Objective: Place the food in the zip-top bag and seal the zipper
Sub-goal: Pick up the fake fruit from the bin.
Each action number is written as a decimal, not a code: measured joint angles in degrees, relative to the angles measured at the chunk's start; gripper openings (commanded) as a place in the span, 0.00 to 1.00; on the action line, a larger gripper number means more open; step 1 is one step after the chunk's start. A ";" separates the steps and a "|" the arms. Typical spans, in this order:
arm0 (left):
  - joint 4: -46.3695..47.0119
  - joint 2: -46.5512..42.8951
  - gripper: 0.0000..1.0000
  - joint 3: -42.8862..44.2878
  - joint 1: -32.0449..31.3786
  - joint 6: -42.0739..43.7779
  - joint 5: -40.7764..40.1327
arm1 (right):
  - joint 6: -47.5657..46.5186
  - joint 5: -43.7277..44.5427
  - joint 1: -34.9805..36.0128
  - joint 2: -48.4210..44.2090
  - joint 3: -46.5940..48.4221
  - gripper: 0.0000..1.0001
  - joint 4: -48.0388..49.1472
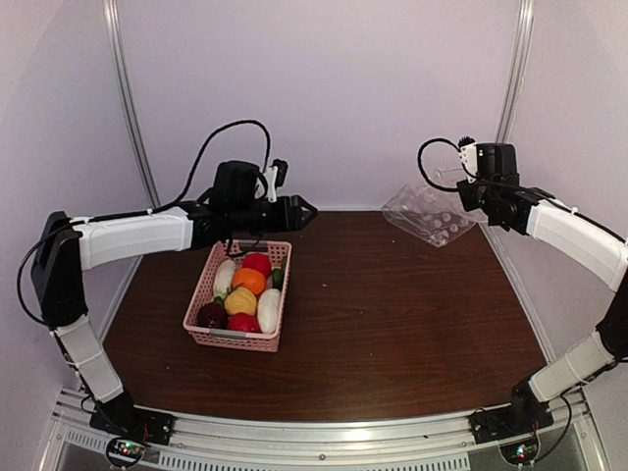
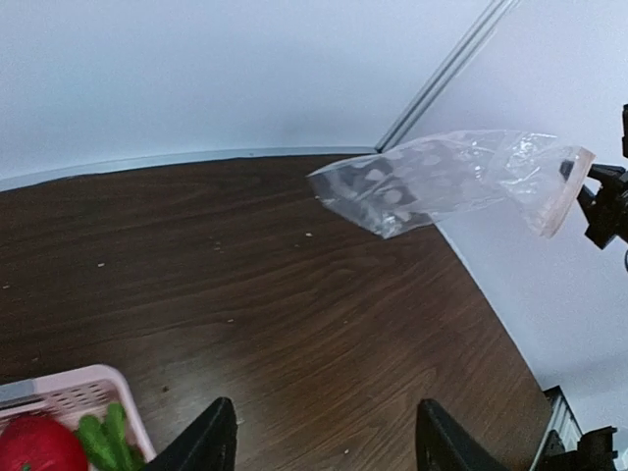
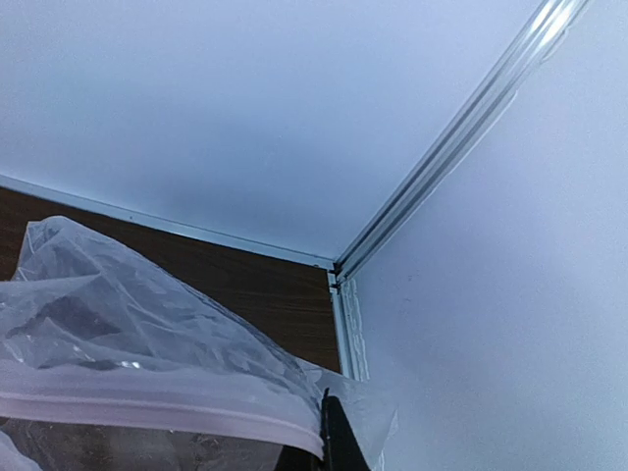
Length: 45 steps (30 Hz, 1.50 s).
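The food (image 1: 249,280) lies in a pink lattice basket (image 1: 235,341): red, orange, yellow and maroon round pieces and white radishes. My left gripper (image 1: 306,211) hovers open and empty above the basket's far end; in its wrist view (image 2: 324,432) a red piece (image 2: 34,446) and green leaves (image 2: 108,437) show at the lower left. My right gripper (image 1: 463,191) is shut on the mouth of the zip-top bag (image 1: 429,214) and holds it in the air at the back right. The bag (image 2: 432,182) hangs out sideways. Its pale zipper (image 3: 147,407) runs past my right finger (image 3: 339,437). The slider tab is hidden.
The brown table (image 1: 392,314) is walled by pale panels with metal corner posts (image 1: 515,69). The far right table corner (image 3: 332,270) lies just beyond the bag. The arm bases sit on the metal rail (image 1: 324,437) at the near edge.
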 measured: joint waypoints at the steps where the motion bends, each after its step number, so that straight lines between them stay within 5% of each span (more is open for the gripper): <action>1: -3.45 -2.38 0.66 -0.79 0.90 2.12 -1.70 | -0.42 1.18 -0.61 -0.02 0.24 0.00 0.35; 6: -17.99 -9.99 0.75 -1.20 0.24 12.48 -11.91 | -0.48 -0.42 -0.37 -0.17 0.35 0.00 -0.42; 11: -30.47 -9.33 0.87 -0.87 -0.44 18.62 -17.68 | -0.04 -15.37 3.02 3.02 -1.40 0.00 -5.35; 21: -47.30 -6.19 0.88 -0.39 -0.42 19.12 -20.63 | 2.51 -40.26 4.17 11.67 -3.32 0.00 -11.30; 24: -51.49 -6.19 0.97 0.20 -0.07 18.91 -20.81 | 2.56 -43.74 4.17 11.65 -3.37 0.00 -11.17; 38: -55.65 -4.48 0.82 -3.58 5.03 18.58 -16.50 | 2.43 -47.91 4.17 10.78 -4.26 0.00 -11.21; 45: -53.81 -1.60 0.86 -4.63 5.60 18.73 -12.90 | 2.19 -48.00 4.17 10.32 -4.74 0.00 -11.17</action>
